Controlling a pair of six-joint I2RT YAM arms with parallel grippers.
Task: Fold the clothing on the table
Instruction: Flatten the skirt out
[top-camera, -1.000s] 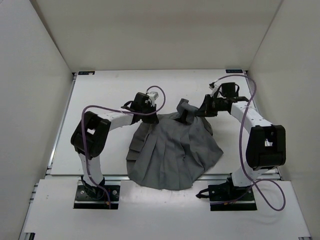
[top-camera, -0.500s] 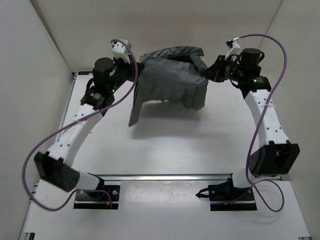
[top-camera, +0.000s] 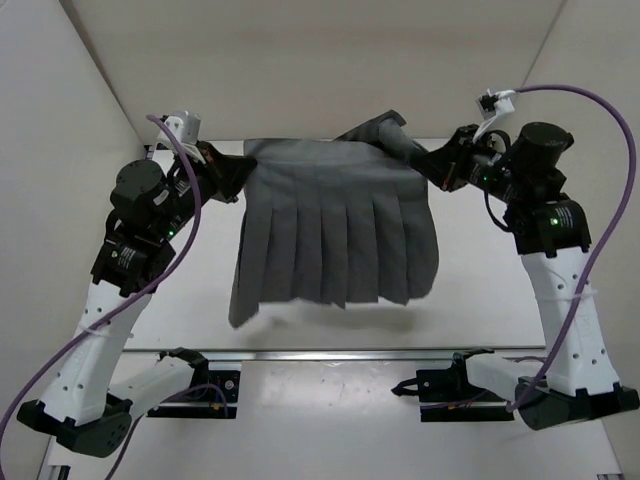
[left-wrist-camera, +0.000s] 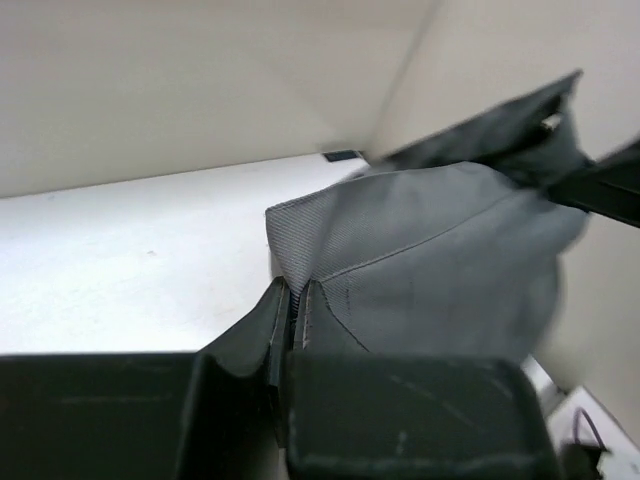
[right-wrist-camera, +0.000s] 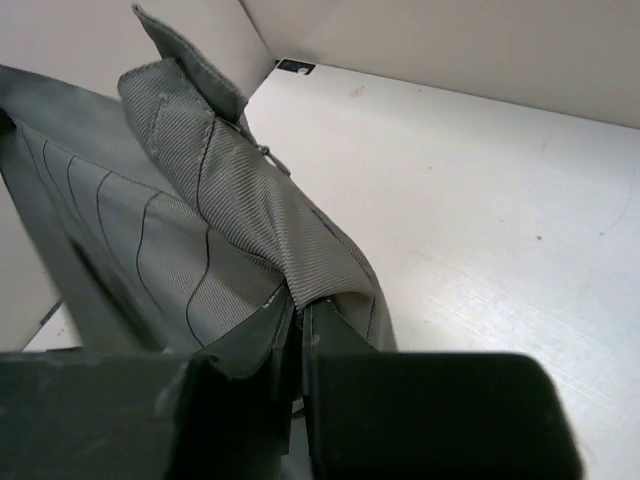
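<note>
Lifted — skirt (top-camera: 335, 235) hangs stretched between left gripper (top-camera: 244, 160), right gripper (top-camera: 432, 166).

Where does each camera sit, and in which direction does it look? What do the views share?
Top external: above and behind the robot, looking down at the table; shows the left arm, right arm and the skirt hung between them.
Left wrist: on the left wrist, looking along the left end effector, shut on a skirt corner, across the table.
Right wrist: on the right wrist, looking along the right end effector, shut on bunched skirt fabric.
Shared: all three show the skirt and the table.
</note>
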